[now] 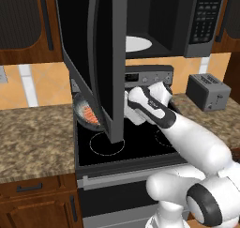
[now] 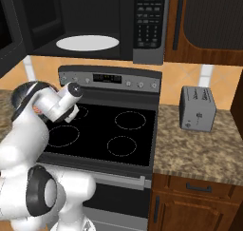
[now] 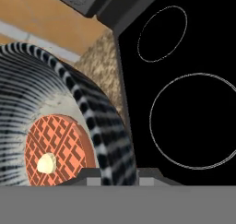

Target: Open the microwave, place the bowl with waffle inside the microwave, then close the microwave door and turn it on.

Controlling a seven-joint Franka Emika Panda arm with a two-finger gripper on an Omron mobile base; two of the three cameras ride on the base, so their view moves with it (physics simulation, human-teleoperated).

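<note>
Orange waffle [image 3: 55,149] sits in the bowl [image 3: 97,121] seen from the hand.

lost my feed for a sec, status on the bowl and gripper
Gripper shut on bowl rim, waffle inside. Bowl held over left side of stove. Microwave door swung open, hanging right beside the bowl, in the lift path.

A home kitchen is showing here — a black glass-top stove [image 2: 102,130] is sitting between speckled granite table [image 2: 199,151] runs, a microwave [image 2: 95,23] is hanging above it, brown wooden cabinets [image 2: 204,21] are lining the wall, and a silver toaster [image 2: 198,109] is standing beside the stove
</note>
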